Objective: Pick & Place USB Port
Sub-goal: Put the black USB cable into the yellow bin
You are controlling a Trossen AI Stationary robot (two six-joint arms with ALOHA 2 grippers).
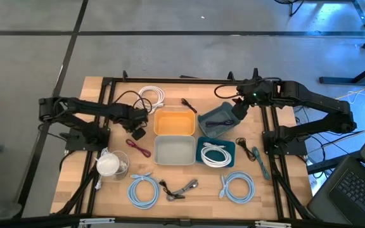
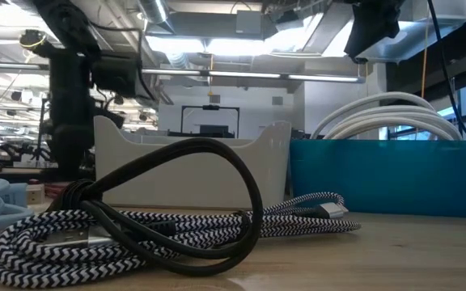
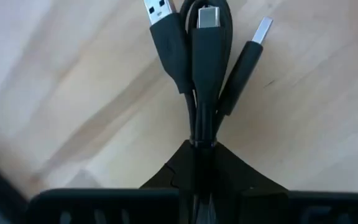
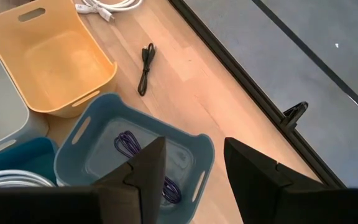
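Three USB plugs of a folded black cable stick out ahead of the left gripper, whose jaws are clamped on the bundle just above the worktop, beside the yellow bin. The carry seems underway; next it likely needs a bin chosen and a release. The right gripper, jaws apart, hovers over the blue bin. Beyond is grey floor.

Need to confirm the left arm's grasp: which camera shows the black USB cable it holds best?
Left wrist view: the black USB cable fills the frame, its plugs clear, pinched by the left gripper. High view doesn't clearly show it. Low and right wrist views don't clearly show it.
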